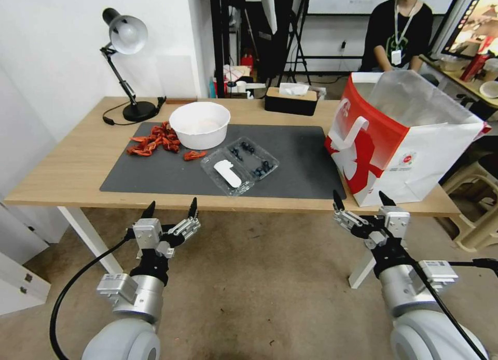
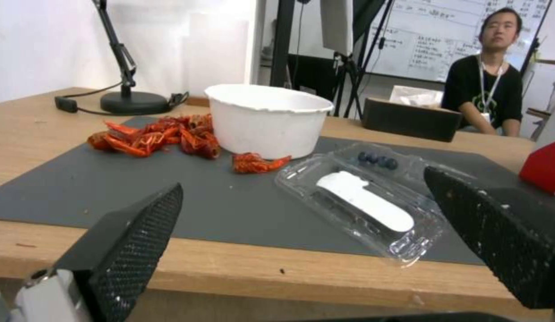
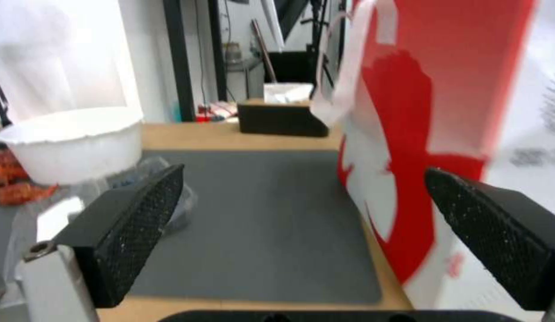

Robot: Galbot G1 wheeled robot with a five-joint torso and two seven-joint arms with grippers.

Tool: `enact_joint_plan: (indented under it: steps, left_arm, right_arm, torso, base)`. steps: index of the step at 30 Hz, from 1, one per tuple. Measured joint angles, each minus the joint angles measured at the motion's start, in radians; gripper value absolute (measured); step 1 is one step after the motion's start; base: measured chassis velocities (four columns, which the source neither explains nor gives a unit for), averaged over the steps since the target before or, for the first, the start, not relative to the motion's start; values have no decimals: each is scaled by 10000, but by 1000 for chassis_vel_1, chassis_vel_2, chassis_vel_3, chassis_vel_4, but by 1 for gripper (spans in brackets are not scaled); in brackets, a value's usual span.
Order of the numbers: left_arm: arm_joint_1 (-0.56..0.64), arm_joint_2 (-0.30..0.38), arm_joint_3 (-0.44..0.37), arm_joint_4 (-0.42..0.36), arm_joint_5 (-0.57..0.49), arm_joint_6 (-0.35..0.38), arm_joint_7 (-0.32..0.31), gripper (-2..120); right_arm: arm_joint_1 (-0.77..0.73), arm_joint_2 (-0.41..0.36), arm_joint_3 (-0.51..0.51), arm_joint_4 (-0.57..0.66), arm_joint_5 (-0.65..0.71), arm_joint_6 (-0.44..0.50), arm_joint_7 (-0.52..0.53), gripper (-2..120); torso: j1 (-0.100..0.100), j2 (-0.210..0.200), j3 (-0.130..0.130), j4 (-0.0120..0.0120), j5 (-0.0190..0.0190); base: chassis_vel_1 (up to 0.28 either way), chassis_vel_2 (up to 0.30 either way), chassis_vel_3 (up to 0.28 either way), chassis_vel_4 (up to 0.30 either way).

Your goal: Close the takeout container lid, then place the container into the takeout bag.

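The container (image 1: 240,164) lies splayed open on the grey mat (image 1: 301,157), near the table's front edge and about midway along it. Its tray half with the blueberries (image 1: 258,161) faces the back; the lid (image 1: 226,174), label up, lies nearer the front edge. A white bowl (image 1: 199,124) stands just behind it, with red crayfish (image 1: 154,140) on the mat beside the bowl. The bag (image 1: 402,142) stands upright and open at the table's right front corner, just right of the mat. Both grippers hang off the table, in front of its front edge: the left gripper (image 1: 170,209) before the crayfish, the right gripper (image 1: 361,199) before the bag. Each has its jaws spread wide, holding nothing.
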Motion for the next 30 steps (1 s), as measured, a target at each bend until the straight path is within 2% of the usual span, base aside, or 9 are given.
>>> enact_joint_plan:
  steps: [7, 14, 16, 21, 24, 30]
  left_arm:
    - [2, -94, -105, 112, 0, -189, 6, 100]
    - [24, -183, -174, 133, 13, -274, 8, 100]
    - [26, -246, -247, 145, 28, -310, 10, 100]
    - [27, -285, -284, 172, 41, -357, 6, 100]
    - [37, -359, -294, 193, 62, -414, 1, 100]
    - [42, -423, -297, 236, 88, -480, -6, 100]
  right_arm:
    - [1538, -1041, -859, -1110, 1212, -488, 766, 100]
    - [2749, -1458, -1708, -2189, 2027, -686, 1418, 100]
    - [4290, -1684, -2649, -3071, 2939, -1097, 2284, 100]
    - [5449, -1801, -3411, -3781, 3529, -1330, 2875, 100]
    - [6578, -1787, -4132, -4640, 4105, -1603, 3455, 100]
    - [7686, -1619, -4733, -5660, 4551, -1846, 3805, 100]
  torso:
    - [0, -1, 0, 0, -1]
    - [1, 0, 1, 0, 0]
    - [1, -1, 1, 1, 1]
    - [1, -1, 1, 1, -1]
    - [1, -1, 1, 1, -1]
    - [1, -1, 1, 0, -3]
  base:
    - [0, 0, 0, 0]
    - [0, 0, 0, 0]
    - [0, 0, 0, 0]
    - [0, 0, 0, 0]
    - [0, 0, 0, 0]
    - [0, 0, 0, 0]
